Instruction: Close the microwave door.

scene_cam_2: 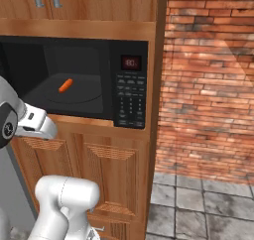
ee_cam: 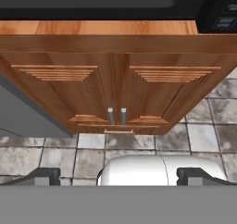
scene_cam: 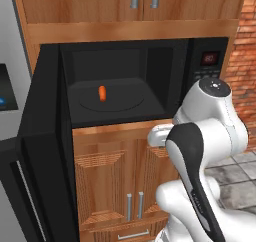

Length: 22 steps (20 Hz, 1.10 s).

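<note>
We are looking at the microwave door (scene_cam: 42, 136) standing wide open, swung out on its hinge at the left edge of the microwave (scene_cam: 145, 81), so its glossy black panel is projecting toward the base, roughly square to the cabinet front. Its long axis is running vertically in the left base view. The gripper (ee_cam: 118, 176) is hanging low in front of the lower cabinet doors (ee_cam: 115, 93), aiming down and inward at them; both dark fingertips (ee_cam: 44, 176) are sitting far apart at the bottom of the hand view with nothing between them, so we are reading the claw as released and empty. The door is lying up and to the arm's left of the claw, well apart from it, and we are judging that the coming move calls for travelling left to the panel's outer face and pushing it rightward toward the cavity. The handle is probably on the far free edge, but we cannot make it out here. Inside, a small orange item (scene_cam: 102, 93), possibly a carrot, is lying on the turntable (scene_cam: 111, 100). The keypad (scene_cam_2: 130, 100) and red display (scene_cam_2: 131, 62) are sitting at the microwave's right edge.
</note>
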Motion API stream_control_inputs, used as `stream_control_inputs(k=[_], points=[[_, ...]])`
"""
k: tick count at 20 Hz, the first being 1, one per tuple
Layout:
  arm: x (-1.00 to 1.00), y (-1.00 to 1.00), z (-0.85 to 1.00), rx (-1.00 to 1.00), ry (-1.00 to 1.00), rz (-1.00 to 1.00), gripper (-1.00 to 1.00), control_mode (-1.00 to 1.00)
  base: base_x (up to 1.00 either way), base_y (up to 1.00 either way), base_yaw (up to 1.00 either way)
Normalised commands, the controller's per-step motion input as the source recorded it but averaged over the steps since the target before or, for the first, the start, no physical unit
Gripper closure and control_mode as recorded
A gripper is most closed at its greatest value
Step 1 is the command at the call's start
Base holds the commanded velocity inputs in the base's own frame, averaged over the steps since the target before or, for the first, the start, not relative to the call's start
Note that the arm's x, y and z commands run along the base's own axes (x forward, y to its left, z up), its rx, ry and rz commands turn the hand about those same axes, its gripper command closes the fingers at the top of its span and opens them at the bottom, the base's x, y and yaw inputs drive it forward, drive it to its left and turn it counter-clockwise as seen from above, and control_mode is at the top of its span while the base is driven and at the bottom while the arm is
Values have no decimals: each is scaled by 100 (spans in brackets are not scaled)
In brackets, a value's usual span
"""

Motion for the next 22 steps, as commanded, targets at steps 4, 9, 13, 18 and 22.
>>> stream_control_inputs(k=[4,9,13,18,22], points=[[-12,0,0,0,0,0,-100,-100,0,0,0],[-85,18,0,0,-16,-5,-100,-100,0,0,0],[-90,24,0,0,-13,-3,-100,-100,0,0,0],[-98,35,-4,0,-6,1,-100,-100,0,0,0],[-97,9,-10,2,-4,0,-100,-100,0,0,0]])
